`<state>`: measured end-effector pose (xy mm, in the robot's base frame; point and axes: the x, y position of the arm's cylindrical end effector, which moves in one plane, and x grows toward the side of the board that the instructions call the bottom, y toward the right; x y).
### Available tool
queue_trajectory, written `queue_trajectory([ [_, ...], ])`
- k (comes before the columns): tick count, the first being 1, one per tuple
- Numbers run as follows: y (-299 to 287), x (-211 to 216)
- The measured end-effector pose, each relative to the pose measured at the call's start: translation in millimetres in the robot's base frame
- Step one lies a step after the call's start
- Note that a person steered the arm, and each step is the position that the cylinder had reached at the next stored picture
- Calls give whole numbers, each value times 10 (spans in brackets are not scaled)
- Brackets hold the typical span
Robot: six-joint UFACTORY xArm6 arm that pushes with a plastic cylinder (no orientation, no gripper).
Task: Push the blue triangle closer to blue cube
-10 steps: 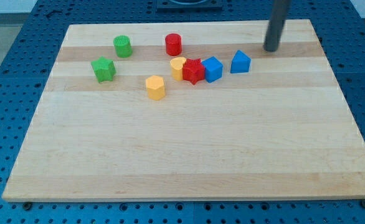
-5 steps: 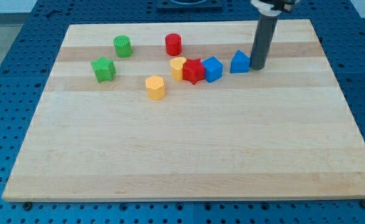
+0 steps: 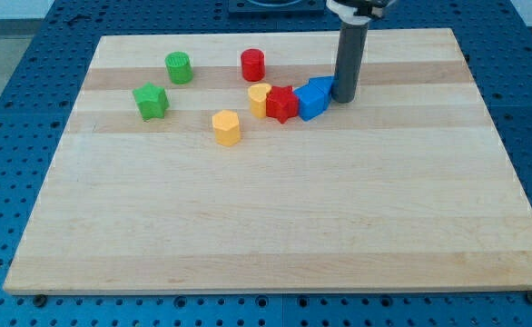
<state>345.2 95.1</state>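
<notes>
The blue triangle (image 3: 320,87) lies at the upper middle of the wooden board (image 3: 275,218), pressed against the upper right side of the blue cube (image 3: 310,102). My tip (image 3: 343,98) stands right against the triangle's right side, and the rod partly hides it. The blue cube touches the red star-shaped block (image 3: 282,104) on its left.
A yellow heart-shaped block (image 3: 260,97) touches the red star's left. A red cylinder (image 3: 252,64) sits above them. A yellow hexagonal block (image 3: 226,127) lies lower left. A green cylinder (image 3: 178,67) and a green star (image 3: 150,101) sit at the upper left.
My tip moved left and down from the board's top right, met the blue triangle and pushed it left until it touches the blue cube.
</notes>
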Motion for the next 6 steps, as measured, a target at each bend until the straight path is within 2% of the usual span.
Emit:
queue_trajectory([
  [5,20,-94],
  [6,279,359],
])
